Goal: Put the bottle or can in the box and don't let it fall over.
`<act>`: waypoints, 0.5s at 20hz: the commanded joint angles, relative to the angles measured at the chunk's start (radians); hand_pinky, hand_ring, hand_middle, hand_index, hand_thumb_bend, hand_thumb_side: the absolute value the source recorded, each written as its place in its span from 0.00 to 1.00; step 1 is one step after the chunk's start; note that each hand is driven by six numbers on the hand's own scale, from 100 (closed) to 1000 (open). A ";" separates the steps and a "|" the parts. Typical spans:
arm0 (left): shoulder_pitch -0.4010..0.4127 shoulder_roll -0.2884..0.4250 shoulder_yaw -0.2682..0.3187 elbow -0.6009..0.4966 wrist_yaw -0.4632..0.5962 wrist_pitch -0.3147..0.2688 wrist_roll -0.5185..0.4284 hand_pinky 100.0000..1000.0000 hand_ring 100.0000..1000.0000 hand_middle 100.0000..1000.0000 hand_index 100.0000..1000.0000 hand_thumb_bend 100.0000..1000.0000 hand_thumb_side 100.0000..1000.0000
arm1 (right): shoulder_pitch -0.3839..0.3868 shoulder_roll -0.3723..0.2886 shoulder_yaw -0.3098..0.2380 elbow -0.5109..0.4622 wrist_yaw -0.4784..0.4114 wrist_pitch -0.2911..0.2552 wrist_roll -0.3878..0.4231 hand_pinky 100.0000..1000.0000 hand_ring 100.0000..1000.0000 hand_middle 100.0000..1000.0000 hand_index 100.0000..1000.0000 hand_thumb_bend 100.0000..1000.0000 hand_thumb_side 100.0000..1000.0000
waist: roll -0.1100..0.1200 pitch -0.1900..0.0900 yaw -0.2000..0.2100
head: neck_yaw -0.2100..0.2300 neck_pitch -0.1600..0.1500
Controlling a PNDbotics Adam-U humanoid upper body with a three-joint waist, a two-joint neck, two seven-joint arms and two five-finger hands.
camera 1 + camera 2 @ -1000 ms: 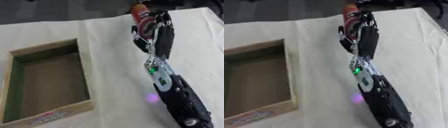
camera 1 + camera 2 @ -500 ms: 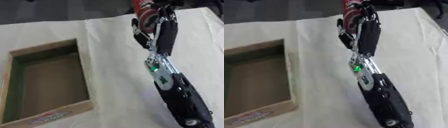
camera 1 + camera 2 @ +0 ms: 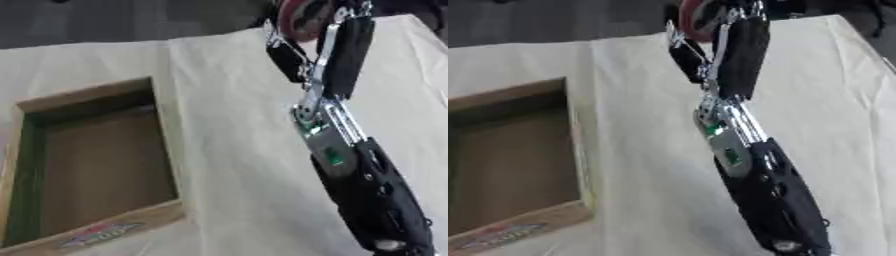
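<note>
Left eye view: my right hand (image 3: 337, 47) has its fingers curled round the red can (image 3: 302, 17), held up well right of the wooden box (image 3: 166, 150).

Red can (image 3: 302, 17) at the top edge, partly cut off, well apart from the open wooden box (image 3: 92, 165) lying at left.

Soft even light, slight motion blur
</note>
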 commanded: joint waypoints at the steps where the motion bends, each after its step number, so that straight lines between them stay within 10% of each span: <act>1: 0.000 0.031 0.004 -0.017 0.001 0.000 0.001 0.88 0.83 0.77 0.60 1.00 0.21 | -0.020 -0.047 0.037 -0.087 -0.058 0.010 -0.037 0.38 0.64 0.57 0.53 0.34 0.00 | -0.001 -0.024 0.000 | -0.001 -0.003; 10: 0.000 0.035 0.001 -0.018 -0.002 0.002 0.001 0.88 0.83 0.78 0.60 1.00 0.22 | -0.043 -0.114 0.168 -0.237 -0.193 -0.023 0.078 0.37 0.65 0.56 0.53 0.32 0.00 | -0.006 -0.029 0.003 | -0.006 0.002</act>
